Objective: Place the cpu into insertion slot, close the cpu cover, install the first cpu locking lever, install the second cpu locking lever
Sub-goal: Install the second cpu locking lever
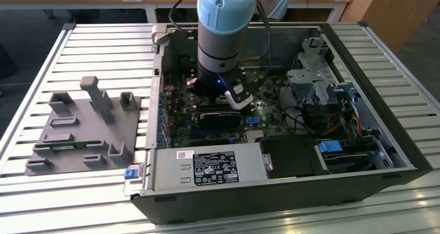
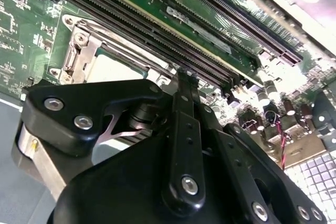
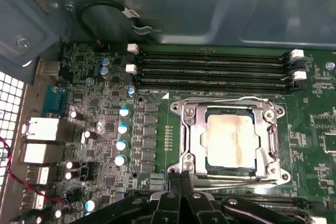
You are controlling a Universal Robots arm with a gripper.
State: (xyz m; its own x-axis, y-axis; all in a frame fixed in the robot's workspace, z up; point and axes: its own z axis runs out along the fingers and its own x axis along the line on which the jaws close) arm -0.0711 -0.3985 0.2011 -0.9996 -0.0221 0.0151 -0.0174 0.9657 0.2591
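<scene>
The cpu (image 3: 231, 139), a dull silver square with a brownish stain, lies in the insertion slot (image 3: 281, 113) on the green board. The cpu cover (image 3: 194, 135), a silver frame, lies flat around the chip. A thin lever rod (image 3: 274, 140) runs along one side of the frame; I cannot tell whether it is latched. My gripper (image 3: 179, 179) is shut, its black fingertips together at the frame's edge near one corner, holding nothing I can see. In the second wrist view the gripper (image 2: 184, 80) hangs just beside the cpu (image 2: 110, 69) and the cover (image 2: 79, 56). In the exterior view the gripper (image 1: 237, 101) is low inside the computer case.
Several long memory slots (image 3: 210, 66) run beside the socket. Blue-topped capacitors (image 3: 122, 129) stand close by. A black block (image 1: 218, 119), a power supply (image 1: 206, 168) and a drive cage (image 1: 312, 79) crowd the case. A grey fixture (image 1: 82, 126) sits at the exterior view's left.
</scene>
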